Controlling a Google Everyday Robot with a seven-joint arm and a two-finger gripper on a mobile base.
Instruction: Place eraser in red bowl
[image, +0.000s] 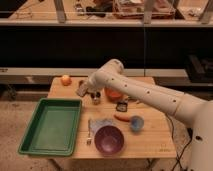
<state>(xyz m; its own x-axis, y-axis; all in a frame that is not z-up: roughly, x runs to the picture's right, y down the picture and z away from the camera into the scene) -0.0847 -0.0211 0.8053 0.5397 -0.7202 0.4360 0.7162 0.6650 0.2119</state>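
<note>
Reaching in from the right, the white arm (150, 96) stretches over the back of the wooden worktop (156, 142) and ends in the tool (81, 90), which hangs above the rear left part of the surface, between an orange fruit (66, 80) and a small dark jar (96, 98). Its fingers are pressed together, clear of the task's things.

The red bowl (115, 95) sits just behind the arm near the middle of the back edge. Only part of its rim and wall shows, so I cannot tell what it holds. The eraser (121, 105), a small dark-topped block with a paler edge, lies on the worktop just in front of that bowl and to its right, outside it and apart from the tool.

At the front left, the green tray (50, 127) shows only its bare green floor. The purple bowl (109, 140) stands at the front centre, its inside a plain purple. A fork (90, 134) lies between the tray and this bowl, and a pale bluish-grey flat thing (102, 123) touches the bowl's far rim.

A light-blue cup (136, 122) stands to the right of the purple bowl, its inside too small to read. An orange, carrot-like piece (121, 118) lies just beside the cup, on its left.
</note>
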